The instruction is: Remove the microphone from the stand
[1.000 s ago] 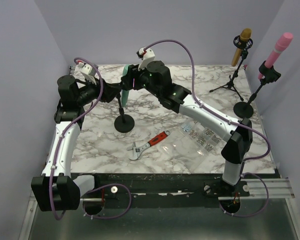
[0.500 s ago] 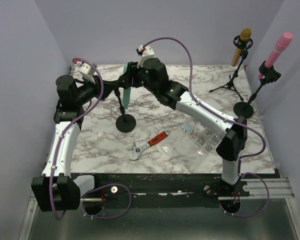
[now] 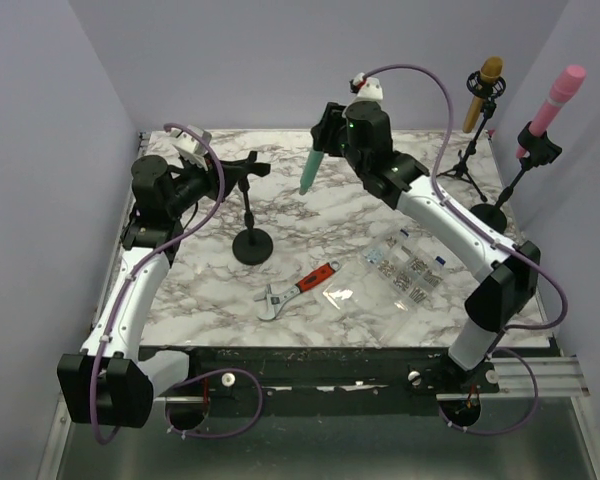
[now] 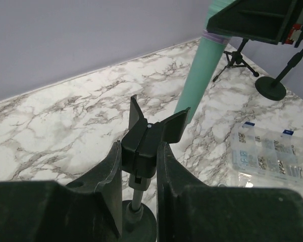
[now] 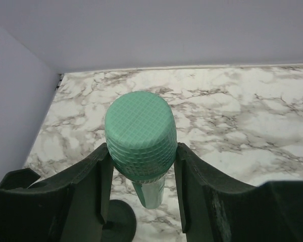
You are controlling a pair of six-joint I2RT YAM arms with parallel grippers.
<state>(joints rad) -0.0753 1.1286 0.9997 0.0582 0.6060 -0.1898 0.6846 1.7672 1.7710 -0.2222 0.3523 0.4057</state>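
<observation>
Your right end effector (image 5: 140,156) is clamped on the green microphone (image 5: 140,133), which has just come out of the clip (image 4: 150,135) and hangs tilted over the desk (image 3: 200,290), clear of it. Your left end effector (image 4: 139,161) grips the stand (image 3: 251,246) at the clip's base. The removal looks done.

Plain lavender walls (image 3: 280,60) enclose a grey-veined white marble tabletop (image 3: 210,290).
</observation>
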